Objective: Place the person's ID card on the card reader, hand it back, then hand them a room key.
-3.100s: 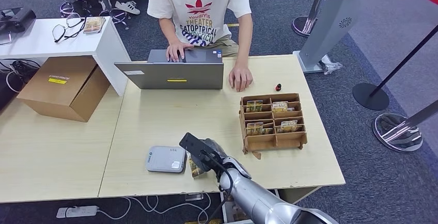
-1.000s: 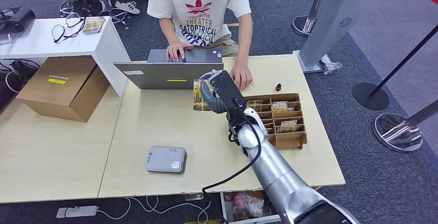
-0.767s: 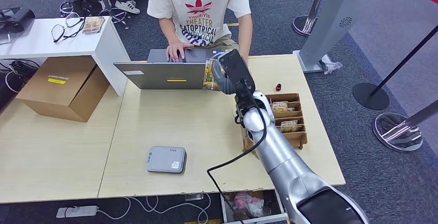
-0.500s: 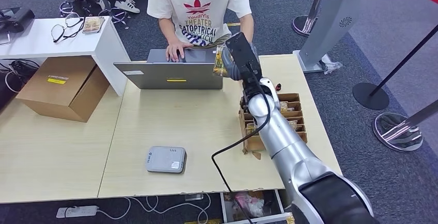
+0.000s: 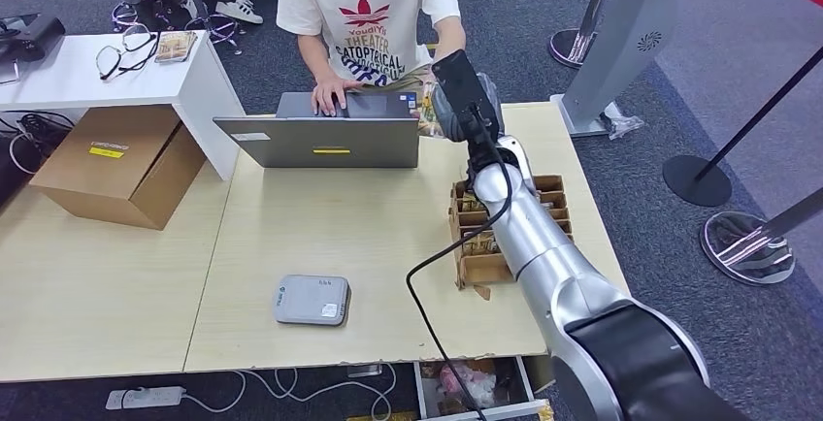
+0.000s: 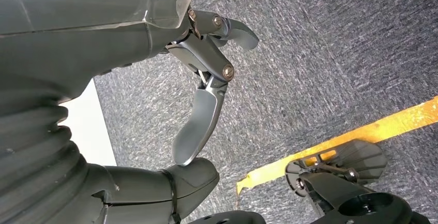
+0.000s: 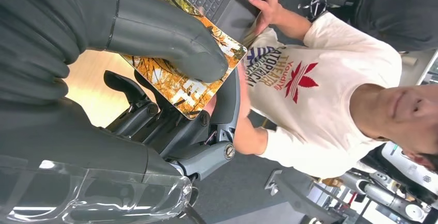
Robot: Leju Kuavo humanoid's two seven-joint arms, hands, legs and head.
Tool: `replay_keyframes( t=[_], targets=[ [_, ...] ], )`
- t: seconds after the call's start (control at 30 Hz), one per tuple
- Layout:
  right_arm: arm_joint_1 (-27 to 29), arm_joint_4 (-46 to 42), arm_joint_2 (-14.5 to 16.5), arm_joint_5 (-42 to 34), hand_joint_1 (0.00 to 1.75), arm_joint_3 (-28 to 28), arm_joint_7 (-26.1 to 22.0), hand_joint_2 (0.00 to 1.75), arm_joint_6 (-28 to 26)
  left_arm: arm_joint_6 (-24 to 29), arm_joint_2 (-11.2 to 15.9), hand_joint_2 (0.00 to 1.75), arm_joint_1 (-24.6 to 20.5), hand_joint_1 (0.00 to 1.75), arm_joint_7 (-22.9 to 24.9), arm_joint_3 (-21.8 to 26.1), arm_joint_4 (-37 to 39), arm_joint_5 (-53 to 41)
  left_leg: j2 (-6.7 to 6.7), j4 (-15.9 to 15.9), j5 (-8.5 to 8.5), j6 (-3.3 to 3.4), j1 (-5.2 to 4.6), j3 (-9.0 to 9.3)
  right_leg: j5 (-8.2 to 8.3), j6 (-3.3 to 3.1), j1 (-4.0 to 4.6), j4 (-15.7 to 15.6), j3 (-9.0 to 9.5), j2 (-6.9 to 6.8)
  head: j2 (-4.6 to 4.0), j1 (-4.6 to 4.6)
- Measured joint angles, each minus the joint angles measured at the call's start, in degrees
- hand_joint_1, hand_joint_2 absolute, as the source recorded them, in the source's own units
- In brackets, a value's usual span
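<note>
My right hand (image 5: 464, 96) is stretched out over the table's far edge, right in front of the seated person (image 5: 374, 4). It pinches an orange-and-yellow picture card (image 5: 428, 118) between thumb and fingers. In the right wrist view my thumb (image 7: 165, 33) presses on the card (image 7: 181, 79), and the person's forearm (image 7: 243, 126) lies just behind it. The grey card reader (image 5: 312, 299) lies near the table's front edge with nothing on it. The wooden key box (image 5: 480, 271) sits under my right arm. My left hand (image 6: 199, 74) hangs over carpet with its fingers apart and nothing in them.
An open grey laptop (image 5: 320, 140) stands at the far edge with the person's other hand on its keyboard. To the left are a white side table (image 5: 87, 77) and a cardboard box (image 5: 116, 164). Barrier posts (image 5: 699, 178) stand to the right.
My right hand has carried the card from beside the reader up and across the table to the person. The person's hand has left the tabletop and risen toward the card.
</note>
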Motion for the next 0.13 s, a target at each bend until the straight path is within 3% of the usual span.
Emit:
replay_keyframes(
  t=[0.13],
  targets=[
    [0.0, 0.8, -0.1, 0.0, 1.62, 0.0, -0.3, 1.75, 0.0, 0.0, 0.0, 1.75, 0.0, 0.0, 0.2, -0.1, 0.0, 0.0, 0.0, 0.0, 0.0, 0.0, 0.0, 0.0, 0.0, 0.0, 0.0, 0.0, 0.0, 0.0, 0.0, 0.0]
  ],
)
